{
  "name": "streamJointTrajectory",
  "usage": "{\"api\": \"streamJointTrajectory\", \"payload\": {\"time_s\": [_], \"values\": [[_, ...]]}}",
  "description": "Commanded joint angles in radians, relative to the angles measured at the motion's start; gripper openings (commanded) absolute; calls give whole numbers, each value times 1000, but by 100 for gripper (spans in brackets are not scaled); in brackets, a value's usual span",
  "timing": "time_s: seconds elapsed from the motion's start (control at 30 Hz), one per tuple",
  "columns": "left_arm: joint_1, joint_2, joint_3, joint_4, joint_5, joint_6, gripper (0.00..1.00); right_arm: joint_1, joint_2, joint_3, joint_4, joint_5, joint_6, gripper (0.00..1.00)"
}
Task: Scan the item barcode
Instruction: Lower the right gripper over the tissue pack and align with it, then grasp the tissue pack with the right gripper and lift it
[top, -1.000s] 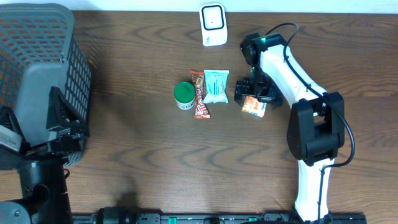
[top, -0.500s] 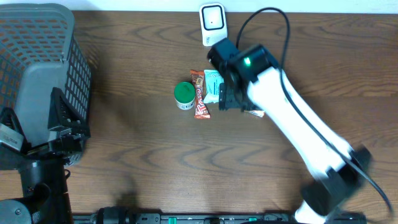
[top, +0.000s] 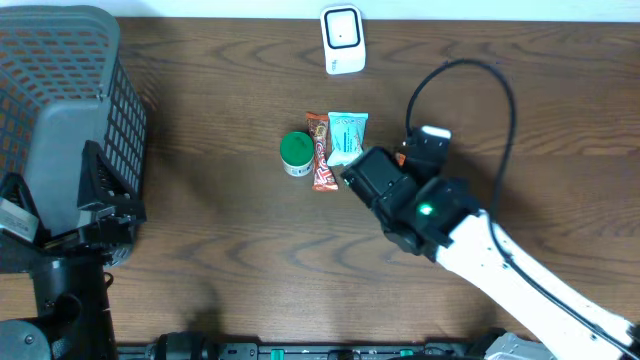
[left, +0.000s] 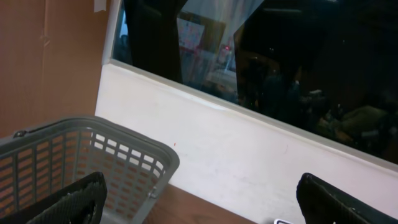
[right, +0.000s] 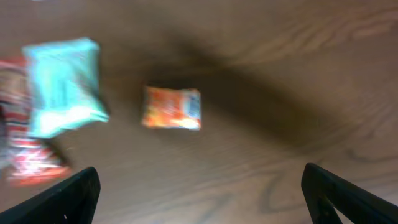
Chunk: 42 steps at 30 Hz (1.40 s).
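Packet (right: 172, 107) lies flat, long axis crosswise in right wrist view.

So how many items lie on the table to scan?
4: a green-lidded tub, a red bar beside it, then a light blue packet, and an orange packet apart, mostly hidden by the right arm overhead.
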Motion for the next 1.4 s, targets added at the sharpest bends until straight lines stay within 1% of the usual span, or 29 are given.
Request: {"api": "streamJointTrajectory", "payload": {"time_s": [0.0, 0.07, 0.17, 0.27, 0.37, 0.57, 0.93, 1.23, 1.37], "values": [[5, -6, -2, -3, -6, -2, 98, -12, 3, -98, 79, 42, -39, 99], [5, -6, -2, -5, -6, -2, 98, -28, 18, -153, 185, 29, -95, 99], [5, -6, -2, -5, -6, -2, 98, -79, 52, -199, 327, -54, -190, 99], [5, -6, -2, -6, -6, -2, 98, -145, 82, -202, 427, -129, -304, 99], [5, -6, -2, -8, -6, -1, 98, -195, 114, -202, 494, -164, -371, 98], [5, -6, -2, -13, -6, -2, 98, -229, 185, -202, 524, -215, -376, 98], [5, -6, -2, -17, -6, -1, 98, -246, 393, -202, 641, -260, -375, 99], [5, -6, -2, -25, -6, -1, 98, -272, 406, -202, 643, -262, -360, 99], [5, -6, -2, -28, -6, -2, 98, -310, 420, -203, 657, -325, -361, 98]]}}
